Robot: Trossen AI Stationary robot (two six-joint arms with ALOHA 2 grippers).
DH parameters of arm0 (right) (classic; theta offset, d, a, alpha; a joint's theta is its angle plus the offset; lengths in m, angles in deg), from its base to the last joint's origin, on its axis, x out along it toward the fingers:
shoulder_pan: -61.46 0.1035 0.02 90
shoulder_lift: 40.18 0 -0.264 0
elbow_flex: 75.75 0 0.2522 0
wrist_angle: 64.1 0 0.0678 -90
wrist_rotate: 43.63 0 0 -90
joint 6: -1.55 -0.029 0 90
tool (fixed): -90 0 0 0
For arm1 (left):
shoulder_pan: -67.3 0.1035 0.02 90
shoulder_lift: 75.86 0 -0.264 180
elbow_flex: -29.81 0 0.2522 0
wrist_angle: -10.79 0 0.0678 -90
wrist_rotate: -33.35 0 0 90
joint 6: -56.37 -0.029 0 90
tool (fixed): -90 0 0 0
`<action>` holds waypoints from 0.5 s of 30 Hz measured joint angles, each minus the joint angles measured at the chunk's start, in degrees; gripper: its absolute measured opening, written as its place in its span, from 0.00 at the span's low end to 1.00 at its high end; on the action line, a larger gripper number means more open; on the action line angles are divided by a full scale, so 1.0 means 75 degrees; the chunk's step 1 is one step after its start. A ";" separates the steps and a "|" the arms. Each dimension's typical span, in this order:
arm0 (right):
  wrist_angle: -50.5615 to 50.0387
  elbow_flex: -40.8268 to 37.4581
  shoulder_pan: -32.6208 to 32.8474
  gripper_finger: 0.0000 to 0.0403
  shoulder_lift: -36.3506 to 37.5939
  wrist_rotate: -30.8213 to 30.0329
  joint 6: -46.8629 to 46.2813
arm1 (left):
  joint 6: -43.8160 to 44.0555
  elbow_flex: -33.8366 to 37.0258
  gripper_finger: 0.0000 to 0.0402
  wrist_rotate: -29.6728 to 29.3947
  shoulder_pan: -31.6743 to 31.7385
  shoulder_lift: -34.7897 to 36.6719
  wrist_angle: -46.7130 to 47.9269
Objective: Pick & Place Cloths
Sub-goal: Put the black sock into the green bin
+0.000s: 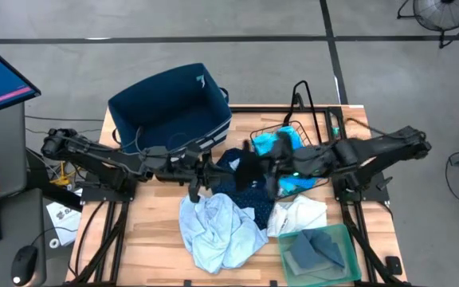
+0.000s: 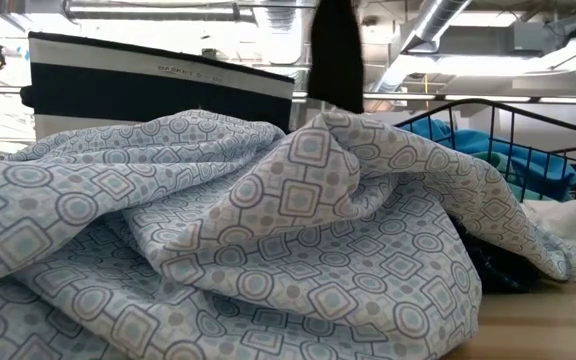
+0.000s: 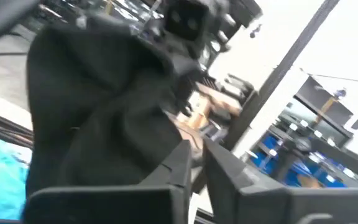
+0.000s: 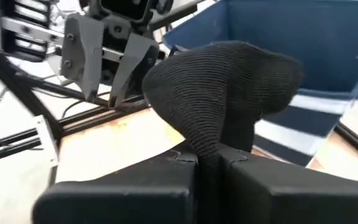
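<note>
A black ribbed cloth (image 4: 229,81) hangs over the middle of the table (image 1: 158,239), between my two grippers. My right gripper (image 4: 207,158) reaches in from the table's right and is shut on it. My left gripper (image 3: 197,155) comes in from the left, right beside the cloth (image 3: 104,112), with only a narrow slit between its fingers and nothing in the slit. Below lie a pale blue patterned cloth (image 2: 268,230), a dotted navy one (image 1: 249,195) and a white one (image 1: 297,214). My right gripper pinches a bunched fold of the black cloth (image 4: 207,146) between its two fingers, coming from the table's right and slanting slightly down. The cloth is lifted clear, and its lower end (image 2: 336,95) hangs free above the patterned cloth. My left gripper: I cannot tell whether its finger (image 3: 173,162) touches the cloth.
A navy fabric bin (image 1: 170,108) with white stripes stands at the far left. A wire basket (image 1: 293,131) with turquoise cloth sits at the far right. A green tray (image 1: 349,267) holding grey cloths is at the near right corner.
</note>
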 joint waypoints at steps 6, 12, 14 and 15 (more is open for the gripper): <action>-0.1414 0.0006 0.0865 0.00 0.1179 0.0419 -0.1247 | -0.0012 0.0000 0.28 0.0772 -0.0113 0.0000 0.0257; -0.2945 0.0012 0.2714 0.00 0.1800 0.0890 -0.3955 | 0.0614 0.0007 0.42 0.1712 -0.0087 0.0150 0.1395; -0.3593 0.0012 0.3439 0.00 0.1810 0.0877 -0.5020 | 0.0647 0.0015 0.43 0.1715 -0.0104 0.0168 0.1754; -0.3905 0.0012 0.3791 0.00 0.1774 0.0866 -0.5615 | 0.0647 0.0015 0.43 0.1708 -0.0104 0.0177 0.1894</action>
